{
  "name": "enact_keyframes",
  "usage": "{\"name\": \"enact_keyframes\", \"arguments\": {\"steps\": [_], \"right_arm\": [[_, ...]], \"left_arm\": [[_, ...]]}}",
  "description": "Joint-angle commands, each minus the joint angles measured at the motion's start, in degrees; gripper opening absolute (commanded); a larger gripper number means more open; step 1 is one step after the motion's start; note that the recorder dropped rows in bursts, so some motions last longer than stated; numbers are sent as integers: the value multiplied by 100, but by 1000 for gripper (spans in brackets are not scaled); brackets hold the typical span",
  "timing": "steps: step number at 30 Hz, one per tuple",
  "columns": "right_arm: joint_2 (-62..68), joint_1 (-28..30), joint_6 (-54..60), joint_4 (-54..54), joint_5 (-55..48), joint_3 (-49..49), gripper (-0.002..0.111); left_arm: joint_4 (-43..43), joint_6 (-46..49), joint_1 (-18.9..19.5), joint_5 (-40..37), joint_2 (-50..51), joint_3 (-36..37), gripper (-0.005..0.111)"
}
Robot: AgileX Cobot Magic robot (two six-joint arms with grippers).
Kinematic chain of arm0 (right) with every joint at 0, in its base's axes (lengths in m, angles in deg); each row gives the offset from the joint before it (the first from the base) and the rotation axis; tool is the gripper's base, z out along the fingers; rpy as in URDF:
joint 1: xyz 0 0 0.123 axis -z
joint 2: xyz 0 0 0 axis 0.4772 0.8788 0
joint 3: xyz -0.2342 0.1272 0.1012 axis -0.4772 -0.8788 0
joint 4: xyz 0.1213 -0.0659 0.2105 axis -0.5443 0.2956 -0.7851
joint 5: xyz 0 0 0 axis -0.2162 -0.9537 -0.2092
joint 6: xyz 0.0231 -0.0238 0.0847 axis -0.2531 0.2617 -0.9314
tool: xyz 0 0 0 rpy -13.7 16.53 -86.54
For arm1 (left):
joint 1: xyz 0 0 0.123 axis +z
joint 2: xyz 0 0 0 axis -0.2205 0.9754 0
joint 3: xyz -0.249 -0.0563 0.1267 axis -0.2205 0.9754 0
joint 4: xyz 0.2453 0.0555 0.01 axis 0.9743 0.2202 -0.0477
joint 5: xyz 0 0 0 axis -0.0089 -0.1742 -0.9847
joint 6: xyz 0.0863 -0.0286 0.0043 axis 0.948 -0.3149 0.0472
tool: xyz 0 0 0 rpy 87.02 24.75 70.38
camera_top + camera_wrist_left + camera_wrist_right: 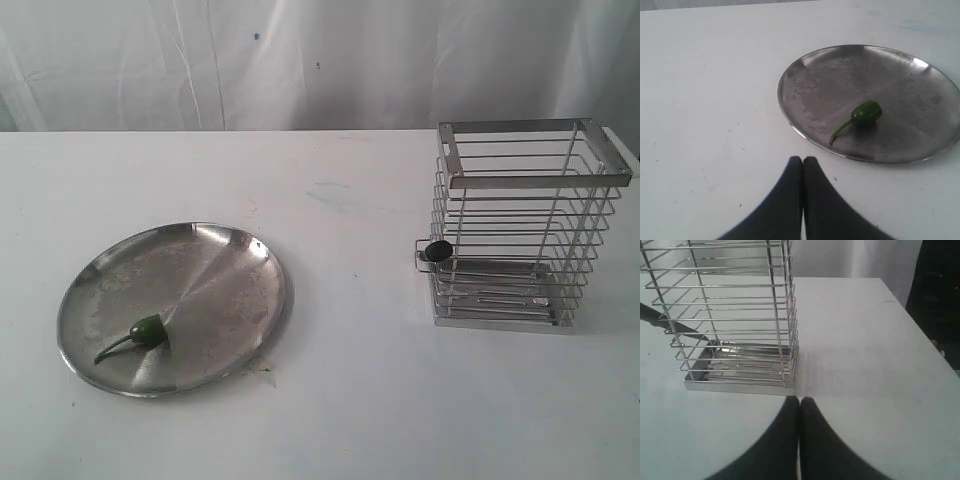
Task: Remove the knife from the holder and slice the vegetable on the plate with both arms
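The knife (435,250) pokes one black end out of the holder (540,181) toward nine o'clock, slanting upward. We judge our right gripper (800,399), clenched empty before the holder, the nearer. Our left gripper (803,159), likewise clenched, faces the vegetable (867,111) on the plate (900,80).

open white table (360,380) runs between the plate (220,270) and the holder (520,215), which stand well apart. the holder is open at the top inside its flat rim, while wire rungs wall its sides. the knife (435,250) pokes its black end out low through the side facing the plate. on the plate only the small vegetable (147,331) takes up room.
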Motion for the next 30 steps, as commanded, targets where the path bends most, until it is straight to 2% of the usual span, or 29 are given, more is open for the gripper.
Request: {"name": "enact_keyframes", "arguments": {"steps": [1,4,7,10,13,15,16,18,20,23,26,28,30], "right_arm": [[-37,26,667,854,56,2,0],[-37,26,1188,1697,72,2,0],[-37,26,1229,2468,233,2,0],[-37,26,1217,2784,1090,2,0],[-37,26,748,2711,2927,2,0],[-37,26,-411,2501,4415,2,0],[-37,26,-1133,2284,5864,2,0],[-37,26,-603,2074,7262,64,0],[-37,26,-569,1714,7623,457,0],[-37,26,-440,1302,7227,1459,0],[450,26,195,1276,5564,2781,0],[934,26,-255,1276,4269,3104,0],[1302,26,-981,1022,2560,3154,0]], "left_arm": [[-33,10,6,12,-22,0,0],[-33,10,6,12,-22,0,0],[-33,10,6,12,-22,0,0],[-33,10,6,12,-22,0,0],[-33,10,6,12,-22,0,0],[-33,10,6,12,-22,0,0],[-33,10,6,12,-22,0,0],[-33,10,6,12,-22,0,0],[-33,10,6,12,-22,0,0],[-33,10,6,12,-22,0,0],[-33,10,6,12,-22,0,0],[-33,10,6,12,-22,0,0],[-33,10,6,12,-22,0,0]]}}
